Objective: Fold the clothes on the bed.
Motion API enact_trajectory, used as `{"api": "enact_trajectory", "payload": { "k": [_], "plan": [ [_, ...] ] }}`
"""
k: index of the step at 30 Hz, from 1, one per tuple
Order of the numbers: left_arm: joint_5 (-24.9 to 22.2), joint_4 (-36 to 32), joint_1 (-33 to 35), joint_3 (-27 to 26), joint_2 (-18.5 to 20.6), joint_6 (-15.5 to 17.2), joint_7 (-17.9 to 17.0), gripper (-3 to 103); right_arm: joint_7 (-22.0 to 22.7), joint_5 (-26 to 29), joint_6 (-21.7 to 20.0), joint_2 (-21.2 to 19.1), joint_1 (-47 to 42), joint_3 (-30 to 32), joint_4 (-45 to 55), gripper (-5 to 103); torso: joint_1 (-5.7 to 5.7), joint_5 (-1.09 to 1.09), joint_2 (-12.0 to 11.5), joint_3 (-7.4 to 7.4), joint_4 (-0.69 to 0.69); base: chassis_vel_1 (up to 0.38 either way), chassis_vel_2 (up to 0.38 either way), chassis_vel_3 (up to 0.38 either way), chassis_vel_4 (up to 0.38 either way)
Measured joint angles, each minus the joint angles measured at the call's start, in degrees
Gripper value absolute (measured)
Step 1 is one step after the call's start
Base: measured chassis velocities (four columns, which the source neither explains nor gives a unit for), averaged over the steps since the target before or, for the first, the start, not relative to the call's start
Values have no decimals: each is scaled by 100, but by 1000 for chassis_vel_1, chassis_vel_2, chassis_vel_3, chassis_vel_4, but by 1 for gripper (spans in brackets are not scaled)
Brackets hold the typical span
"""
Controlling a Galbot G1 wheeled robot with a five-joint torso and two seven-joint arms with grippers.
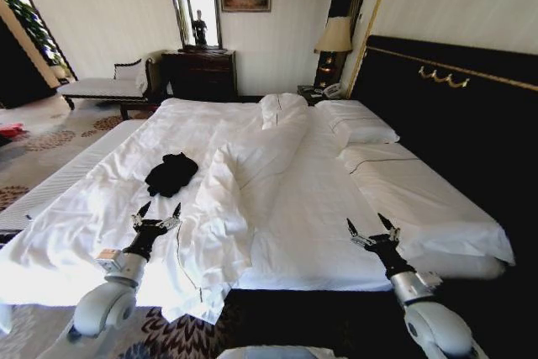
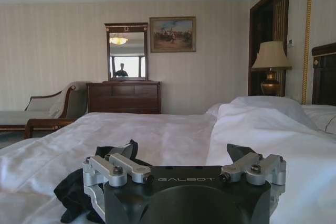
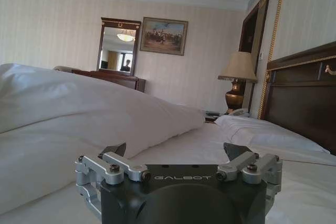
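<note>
Head view. The T-shirt (image 1: pixel 171 173) lies crumpled in a dark heap on the white duvet of the bed (image 1: pixel 319 199), left of centre in the frame. It is not spread flat; no lettering is visible, and its long axis cannot be fixed with confidence, though the heap appears to run slightly from lower left to upper right.

The left tool (image 1: pixel 157 216) sits at lower left of the frame, over the duvet near the foot edge, fingers spread and holding nothing. The T-shirt lies directly beyond it, a little up-frame and near. In the left wrist view the black cloth (image 2: pixel 79 192) shows just past the left tool (image 2: pixel 184 158), low in the frame and offset toward its left finger.

The right tool (image 1: pixel 372 231) sits at lower right of the frame, also released and empty, well apart from the T-shirt. A ridge of bunched duvet (image 1: pixel 223 208) stands between the 2.

Judgement: folding has not begun. The left arm is plainly the nearer; the garment needs spreading flat first.
</note>
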Motion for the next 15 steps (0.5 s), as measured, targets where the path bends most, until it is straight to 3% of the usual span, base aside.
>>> {"api": "enact_trajectory", "payload": {
  "k": [9,15],
  "plan": [
    [-1,9,6,-4,-24,-3,4,100,55,39,-34,-7,68,17,-54,100,1,-1,-1,1,-1,-144,167,141,-161],
    [-11,42,5,-5,-30,-5,4,100,102,7,-41,9,73,15,-68,100,1,-2,-1,1,-1,-11,169,30,-158]
  ]
}}
